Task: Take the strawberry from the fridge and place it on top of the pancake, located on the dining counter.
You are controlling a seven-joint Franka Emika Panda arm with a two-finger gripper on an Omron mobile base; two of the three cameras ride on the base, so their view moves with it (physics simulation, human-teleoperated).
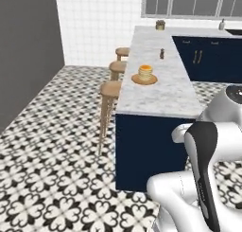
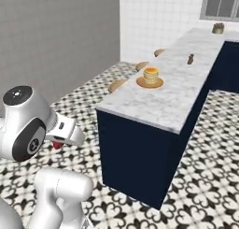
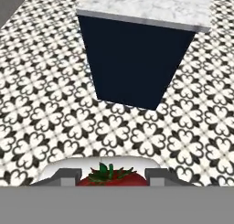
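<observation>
Big patterned black-and-white floor (image 1: 52,179) underfoot, grey wall (image 2: 56,36) off to one side. Next, the dining counter (image 1: 142,150), navy base end-on, marble tabletop (image 1: 160,96) stretching away toward the windows (image 1: 189,3), wooden stools (image 1: 110,89) tucked along its far flank. Well up the tabletop, the pancake (image 1: 145,73), a golden stack on its tan plate (image 1: 144,80), standing apart from a small dark item (image 1: 162,53) further along. Down at the gripper (image 3: 109,185), fingers (image 3: 64,176) held wide apart by the strawberry (image 3: 109,176), red flesh and green leaves peeking up between them; same berry a red speck under the wrist in the right base view (image 2: 58,144). Strawberry held up, well short of the counter's near end, pancake still bare. Judging the stage: carry leg, delivery yet to come. Risks from here: gripper riding above tabletop height, so a straight drive forward likely clears the navy end panel. Berry large and round, prone to squirting out on any jolt. Stack narrow and domed, so a release from too high or off-centre probably ends in a roll onto the plate or marble.
</observation>
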